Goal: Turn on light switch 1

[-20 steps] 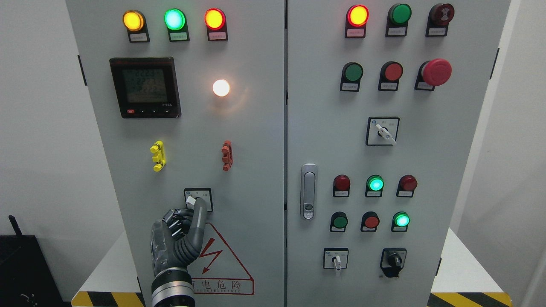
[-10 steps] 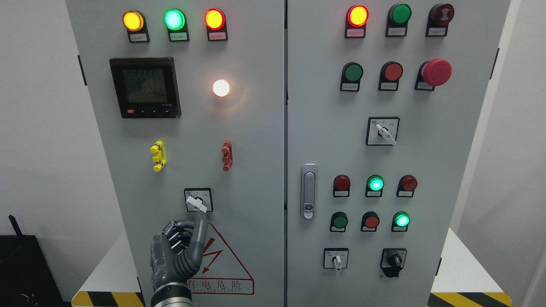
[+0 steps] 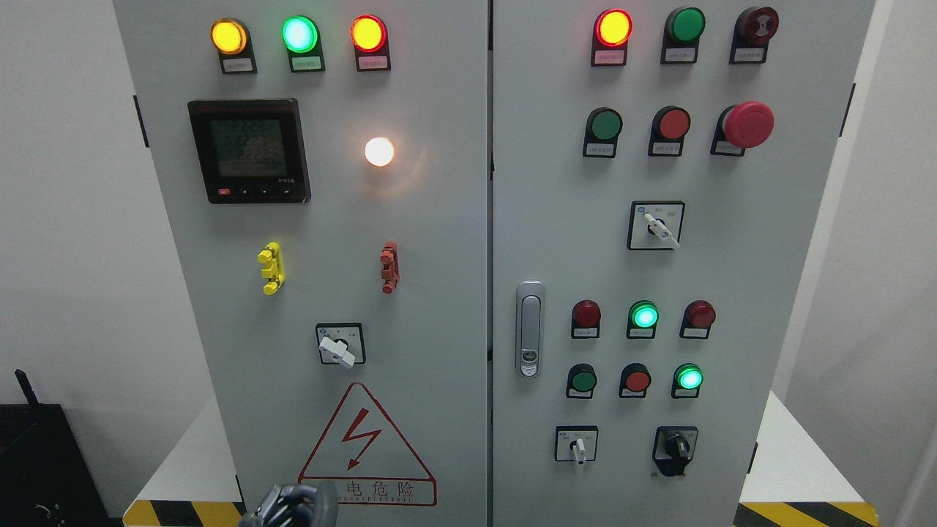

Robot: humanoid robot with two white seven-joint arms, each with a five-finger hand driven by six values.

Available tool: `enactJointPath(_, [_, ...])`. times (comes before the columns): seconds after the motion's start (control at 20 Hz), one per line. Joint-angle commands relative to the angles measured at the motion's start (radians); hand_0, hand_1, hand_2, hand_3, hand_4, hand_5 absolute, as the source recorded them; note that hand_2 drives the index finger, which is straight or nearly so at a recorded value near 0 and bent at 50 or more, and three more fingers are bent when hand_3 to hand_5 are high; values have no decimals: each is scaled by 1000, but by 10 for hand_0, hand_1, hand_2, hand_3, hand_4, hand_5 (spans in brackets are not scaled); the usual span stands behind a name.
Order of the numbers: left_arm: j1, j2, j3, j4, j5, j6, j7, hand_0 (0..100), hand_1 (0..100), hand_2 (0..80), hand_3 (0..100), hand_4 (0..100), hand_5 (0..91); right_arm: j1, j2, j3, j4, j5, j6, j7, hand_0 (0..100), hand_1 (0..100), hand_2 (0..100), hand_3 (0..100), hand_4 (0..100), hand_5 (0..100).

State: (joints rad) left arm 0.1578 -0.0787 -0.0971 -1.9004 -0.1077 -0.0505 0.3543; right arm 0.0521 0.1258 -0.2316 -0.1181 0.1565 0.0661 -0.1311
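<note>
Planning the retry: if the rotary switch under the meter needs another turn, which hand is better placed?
Left: the left hand shows at the bottom edge, below the rotary switch. The right is out of view.

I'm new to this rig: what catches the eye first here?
The glowing white lamp on the left door, under a lit yellow, green and red lamp row. On the right door, the big red mushroom button. The robot hand barely shows at the bottom edge.
</note>
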Motion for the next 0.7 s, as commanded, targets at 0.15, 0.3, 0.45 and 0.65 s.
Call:
enactJointPath(0.15, [315, 157, 143, 615, 120, -346, -89, 233, 398, 396, 747, 845, 619, -1, 0, 0, 0, 0, 0, 1, 502, 0, 0, 0, 0, 0])
enactJointPath(0.3, [315, 155, 160, 902, 121, -436, -176, 233, 389, 333, 633, 740, 519, 0, 0, 0, 0, 0, 0, 1, 502, 0, 0, 0, 0, 0])
enactJointPath(0.45, [313, 155, 177, 1137, 121, -456, -267, 267, 384, 243, 499, 647, 423, 0, 0, 0, 0, 0, 0, 1, 502, 0, 0, 0, 0, 0])
enactJointPath(0.65, [290, 160, 162, 1447, 108, -453, -431, 303, 349, 88, 243, 374, 72, 0, 0, 0, 0, 0, 0, 1, 502, 0, 0, 0, 0, 0])
